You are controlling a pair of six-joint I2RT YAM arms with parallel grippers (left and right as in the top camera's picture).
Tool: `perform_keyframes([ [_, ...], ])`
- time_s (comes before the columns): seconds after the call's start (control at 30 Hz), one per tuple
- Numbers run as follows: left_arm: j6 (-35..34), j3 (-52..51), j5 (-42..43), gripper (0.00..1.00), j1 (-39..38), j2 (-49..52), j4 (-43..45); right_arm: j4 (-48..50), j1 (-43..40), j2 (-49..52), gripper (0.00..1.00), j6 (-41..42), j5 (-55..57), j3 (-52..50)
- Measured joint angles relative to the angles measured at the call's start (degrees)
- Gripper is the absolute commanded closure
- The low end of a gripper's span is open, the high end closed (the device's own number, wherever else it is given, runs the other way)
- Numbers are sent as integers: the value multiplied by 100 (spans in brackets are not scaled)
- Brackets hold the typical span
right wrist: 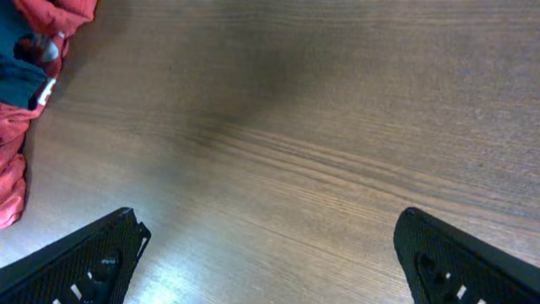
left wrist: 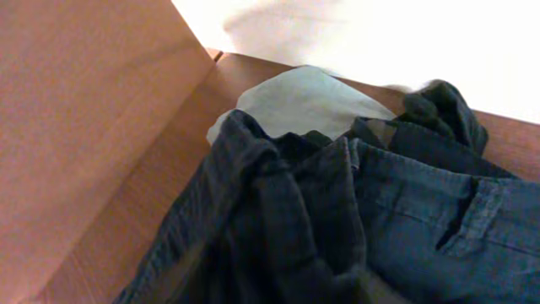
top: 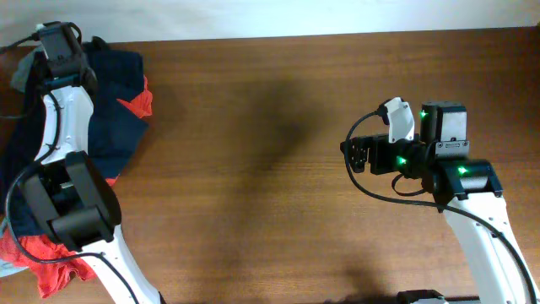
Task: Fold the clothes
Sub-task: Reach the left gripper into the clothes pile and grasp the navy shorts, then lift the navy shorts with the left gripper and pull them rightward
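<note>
Beyond the navy garment, left wrist reveals pale cloth.

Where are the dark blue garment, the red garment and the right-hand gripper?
dark blue garment (top: pixel 116 69), overhead view, on its wrinkled upper part.
red garment (top: pixel 42 262), overhead view, on its bunched lower end.
right gripper (right wrist: pixel 266 236), right wrist view, midway between its open fingertips.

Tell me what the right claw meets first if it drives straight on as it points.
Likely the bare table, straight ahead of the right claw; the red garment lies left of that line.
</note>
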Motion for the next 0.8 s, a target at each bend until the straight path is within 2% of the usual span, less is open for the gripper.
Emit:
perform_keyframes([
  [0.17,26,2,-35,79,-20,-2,-11,-2,0,0,2,-9,0,0],
  [0.4,-94,33,-66,90,-256,-299,-229,24,0,0,2,-13,0,0],
  [0.53,-144,33,-79,99,-623,-1043,-433,111,0,0,2,-11,2,0],
  [0.8,-153,140,44,99,-1853,-2916,-1209,273,0,2,1,-13,4,116],
])
